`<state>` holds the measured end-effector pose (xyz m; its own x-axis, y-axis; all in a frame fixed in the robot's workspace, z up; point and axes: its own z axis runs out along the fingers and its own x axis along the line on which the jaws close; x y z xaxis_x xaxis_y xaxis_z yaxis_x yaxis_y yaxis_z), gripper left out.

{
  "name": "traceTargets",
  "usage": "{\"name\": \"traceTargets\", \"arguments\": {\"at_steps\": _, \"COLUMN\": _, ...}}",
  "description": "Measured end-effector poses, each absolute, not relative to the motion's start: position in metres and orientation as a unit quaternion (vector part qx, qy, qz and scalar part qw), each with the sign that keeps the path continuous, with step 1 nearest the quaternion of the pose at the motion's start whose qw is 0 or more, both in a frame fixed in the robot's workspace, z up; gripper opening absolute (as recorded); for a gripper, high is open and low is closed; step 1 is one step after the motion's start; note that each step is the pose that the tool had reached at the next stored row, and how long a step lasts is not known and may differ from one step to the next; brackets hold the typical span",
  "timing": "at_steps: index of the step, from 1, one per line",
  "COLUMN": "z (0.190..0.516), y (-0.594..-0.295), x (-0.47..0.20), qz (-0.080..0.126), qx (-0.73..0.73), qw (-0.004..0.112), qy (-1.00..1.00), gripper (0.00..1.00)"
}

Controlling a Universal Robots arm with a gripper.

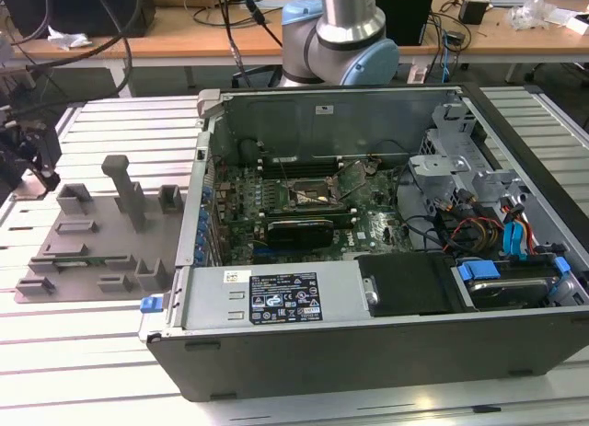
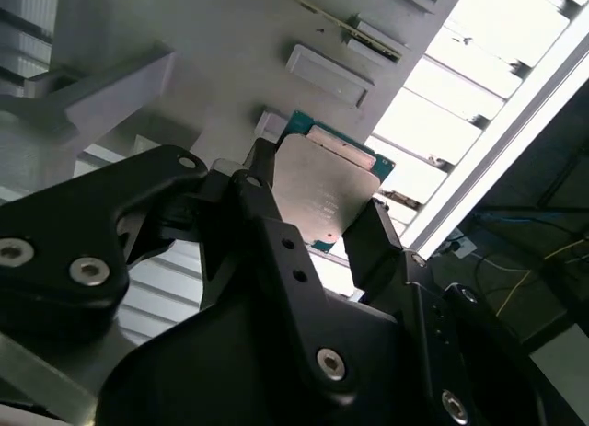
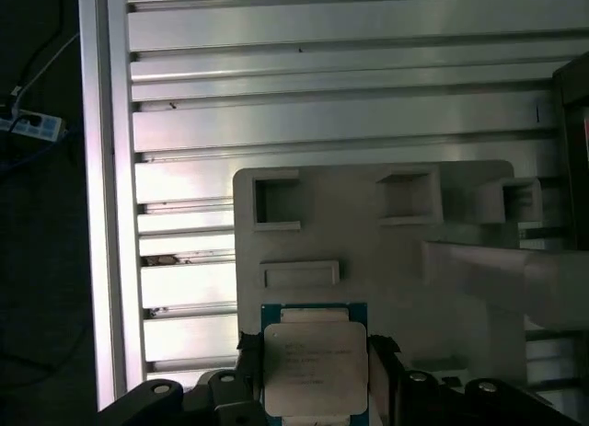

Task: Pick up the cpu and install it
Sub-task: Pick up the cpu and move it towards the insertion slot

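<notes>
The pincer (image 2: 317, 214) is clenched on the cpu (image 2: 327, 191). In both wrist views the chip sits squarely between the two black fingers (image 2: 373, 247), one finger against each of two opposite edges, with its silvery top facing the cameras and a thin green rim showing around it.

Right behind the chip lies the grey fixture tray (image 3: 368, 251) with its shallow pockets and posts, resting on the slatted aluminium table (image 3: 322, 104). The chip is lifted clear of the tray.

The open computer case (image 1: 276, 302) stands well apart from the pincer, off toward the exterior view's right, and the socket (image 1: 308, 196) on the board inside it has nothing in the way above it.

By my reading the pick is made. The carry across to the case, the lowering into the socket and the letting go are not yet done — most of the job is left.
</notes>
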<state>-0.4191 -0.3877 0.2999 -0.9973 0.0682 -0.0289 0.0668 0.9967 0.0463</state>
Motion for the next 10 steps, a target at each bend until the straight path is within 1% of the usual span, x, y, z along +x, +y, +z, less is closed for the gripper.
{"name": "traceTargets", "arguments": {"at_steps": 10, "z": 0.327, "y": -0.387, "x": -0.419, "qz": 0.023, "qx": 0.034, "qw": 0.015, "qy": 0.999, "gripper": 0.55}}
